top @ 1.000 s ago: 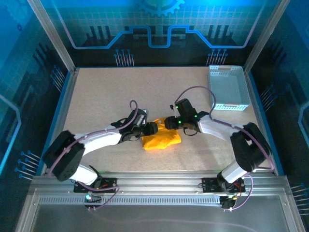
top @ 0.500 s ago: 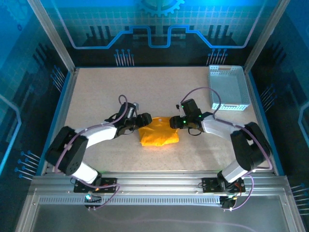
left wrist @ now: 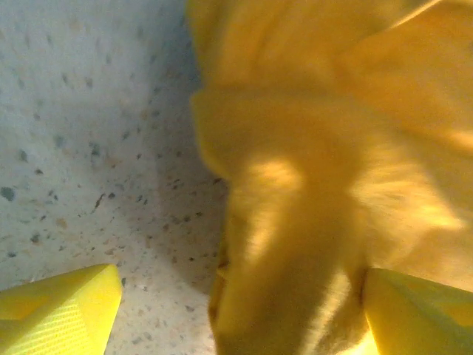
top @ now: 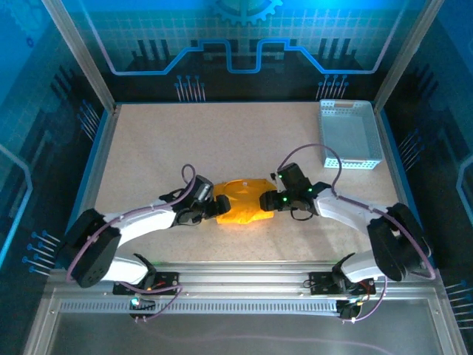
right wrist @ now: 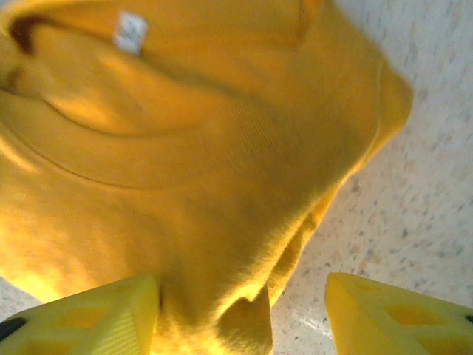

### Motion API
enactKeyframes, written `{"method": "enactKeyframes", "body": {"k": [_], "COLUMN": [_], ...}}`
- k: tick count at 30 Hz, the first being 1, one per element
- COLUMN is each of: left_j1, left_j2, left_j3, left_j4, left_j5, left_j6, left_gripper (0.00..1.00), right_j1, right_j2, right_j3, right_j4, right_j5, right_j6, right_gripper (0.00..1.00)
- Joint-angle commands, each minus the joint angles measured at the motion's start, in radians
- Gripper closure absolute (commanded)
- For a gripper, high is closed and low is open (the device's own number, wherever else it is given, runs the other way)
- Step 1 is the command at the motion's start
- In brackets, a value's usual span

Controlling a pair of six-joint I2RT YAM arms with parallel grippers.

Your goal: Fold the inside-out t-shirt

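The inside-out t-shirt (top: 242, 200) lies bunched in an orange-yellow heap on the table, a little in front of centre. My left gripper (top: 217, 208) is at its left edge and my right gripper (top: 267, 200) at its right edge. In the left wrist view the left gripper (left wrist: 240, 279) is open wide, with a fold of the t-shirt (left wrist: 310, 148) between the yellow fingers (left wrist: 63, 310). The right gripper (right wrist: 242, 285) is also open. The hem of the t-shirt (right wrist: 185, 170) lies by its left finger (right wrist: 89, 318). A white label (right wrist: 131, 33) shows near the collar.
A pale perforated basket (top: 349, 133) stands at the back right of the speckled table (top: 162, 140). Raised blue-edged rails border the table on the left and right. Both arms reach in low from the near edge.
Both grippers have come nearer the front edge and settled on either side of the t-shirt. The left jaws have opened wider. The heap has shifted slightly.
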Motion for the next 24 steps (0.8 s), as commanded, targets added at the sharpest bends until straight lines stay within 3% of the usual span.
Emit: {"method": "enactKeyframes", "body": {"k": [1, 6, 10, 17, 24], "left_j1": [0.002, 0.018, 0.033, 0.033, 0.036], "left_j2": [0.062, 0.15, 0.179, 0.168, 0.126], "left_j3": [-0.02, -0.029, -0.049, -0.03, -0.015], "left_j4": [0.185, 0.268, 0.33, 0.405, 0.372], "left_j5": [0.078, 0.11, 0.14, 0.184, 0.16], "left_j6": [-0.073, -0.093, -0.104, -0.1, -0.08], "left_gripper": [0.18, 0.38, 0.47, 0.51, 0.62], "right_j1": [0.006, -0.005, -0.004, 0.05, 0.105], "right_j2": [0.063, 0.149, 0.148, 0.16, 0.192], "right_j3": [-0.008, -0.018, -0.032, 0.025, 0.085], "right_j4": [0.025, 0.065, 0.093, 0.1, 0.099], "right_j5": [0.008, 0.015, 0.002, -0.019, -0.008], "right_j6": [0.044, 0.055, 0.066, 0.069, 0.087], "right_gripper": [0.44, 0.59, 0.67, 0.68, 0.71]}}
